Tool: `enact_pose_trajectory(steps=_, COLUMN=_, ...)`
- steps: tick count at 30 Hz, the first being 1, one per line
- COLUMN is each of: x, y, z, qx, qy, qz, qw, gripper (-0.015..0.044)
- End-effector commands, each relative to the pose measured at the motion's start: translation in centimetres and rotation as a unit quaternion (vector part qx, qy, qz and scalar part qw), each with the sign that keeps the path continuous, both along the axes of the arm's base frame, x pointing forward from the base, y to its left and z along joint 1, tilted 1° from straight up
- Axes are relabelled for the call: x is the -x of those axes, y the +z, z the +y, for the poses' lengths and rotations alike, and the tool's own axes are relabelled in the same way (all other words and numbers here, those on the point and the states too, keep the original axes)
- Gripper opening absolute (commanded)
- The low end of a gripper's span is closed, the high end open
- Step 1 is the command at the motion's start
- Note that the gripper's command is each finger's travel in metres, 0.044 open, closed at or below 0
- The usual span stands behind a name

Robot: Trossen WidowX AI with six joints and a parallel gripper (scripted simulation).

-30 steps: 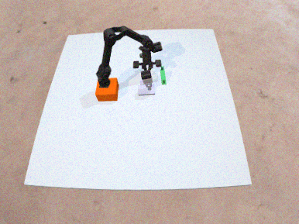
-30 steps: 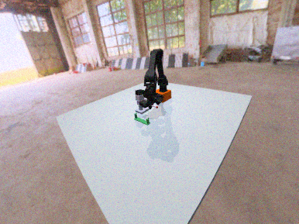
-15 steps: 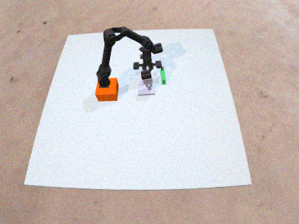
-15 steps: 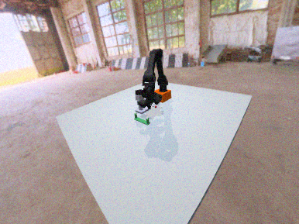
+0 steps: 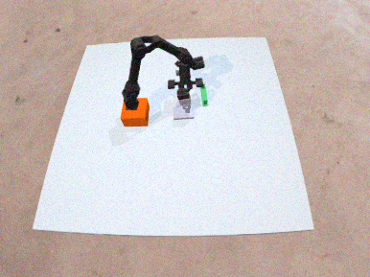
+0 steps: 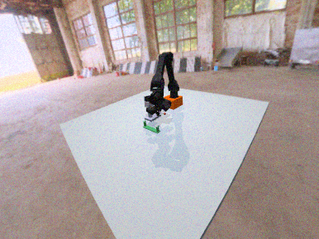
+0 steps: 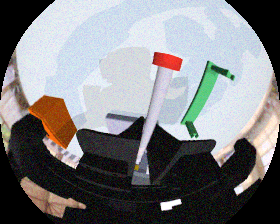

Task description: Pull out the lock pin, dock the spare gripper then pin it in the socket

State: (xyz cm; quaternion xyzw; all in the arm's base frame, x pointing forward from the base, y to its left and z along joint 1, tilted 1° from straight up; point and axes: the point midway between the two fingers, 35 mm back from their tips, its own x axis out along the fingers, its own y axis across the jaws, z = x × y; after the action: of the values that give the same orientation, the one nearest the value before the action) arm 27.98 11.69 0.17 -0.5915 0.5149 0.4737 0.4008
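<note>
My gripper point(image 5: 186, 92) point(image 7: 144, 119) is shut on the lock pin point(image 7: 157, 95), a pale tapered rod with a red head. The red head cannot be made out in the exterior view point(image 6: 164, 113). The fingers point down over the mount, and the pin's tip is hidden between them. The mount's pale lilac base point(image 5: 184, 116) point(image 6: 152, 119) point(image 7: 116, 124) lies on the mat. The dark spare gripper point(image 5: 182, 95) stands at the grey socket, close under and beside my fingers. Whether the pin touches the socket, and how deep the spare gripper sits, cannot be told.
A green stand point(image 5: 204, 96) point(image 6: 151, 128) point(image 7: 199, 100) with two upright ends stands close beside the mount, with nothing on it. The orange block point(image 5: 135, 115) point(image 6: 175, 102) point(image 7: 56, 120) under the arm's base is on the mount's other side. All stand on a white mat point(image 5: 168, 186) point(image 6: 173, 202).
</note>
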Motion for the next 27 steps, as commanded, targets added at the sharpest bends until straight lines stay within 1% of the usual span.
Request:
enact_pose_trajectory(steps=1, x=-0.1, y=0.0, z=-0.3, qx=0.001, qy=0.001, qz=-0.001, qw=1.0, gripper=0.0)
enact_pose_trajectory(steps=27, x=-0.3, y=0.0, z=-2.1, qx=0.001, qy=0.002, qz=0.005, qw=1.0, gripper=0.0)
